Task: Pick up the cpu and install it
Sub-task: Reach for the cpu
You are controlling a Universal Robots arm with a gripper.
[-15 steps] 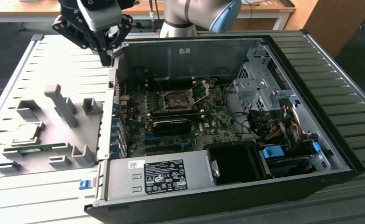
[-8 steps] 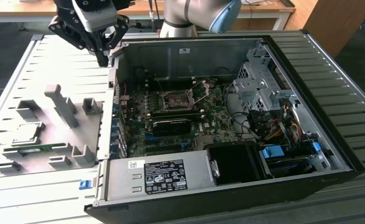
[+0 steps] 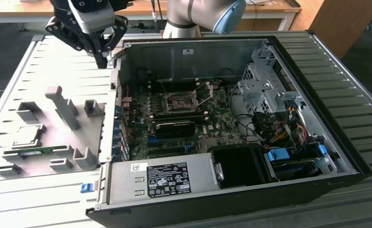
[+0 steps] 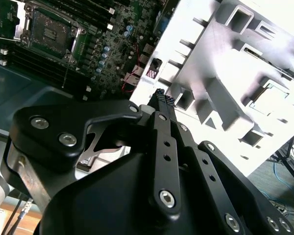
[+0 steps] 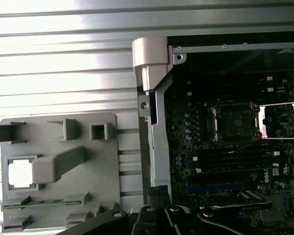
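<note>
**Gripper (image 3: 102, 61).** You see its black fingers brought together at the tips, with nothing between them. In the exterior view it hangs tips down near the corner of the computer case (image 3: 192, 57), past the far end of the grey tray (image 3: 59, 140). It is well above the slatted table (image 3: 357, 76). The frame edge cuts off its upper body and most of the arm (image 3: 198, 14). In the second wrist view the gripper (image 4: 161, 97) covers much of the scene. In the first wrist view the frame cuts off the gripper (image 5: 157, 192) just behind the fingertips.

**The cpu (image 3: 28, 135).** It lies flat in a square recess of the tray, well apart from the gripper and untouched. In both wrist views the cpu (image 5: 20, 174) (image 4: 269, 100) is washed out to a plain white square, so you cannot make out its surface.

**Memory stick (image 3: 30, 151).** Thin and green, it lies in a slot just beside the cpu's recess, partly hidden by the tray's clips.

**Socket (image 3: 179, 101).** It sits on the board inside the case with its metal frame swung open. Its interior (image 5: 233, 122) (image 4: 51, 32) is dark and hard to read.
</note>
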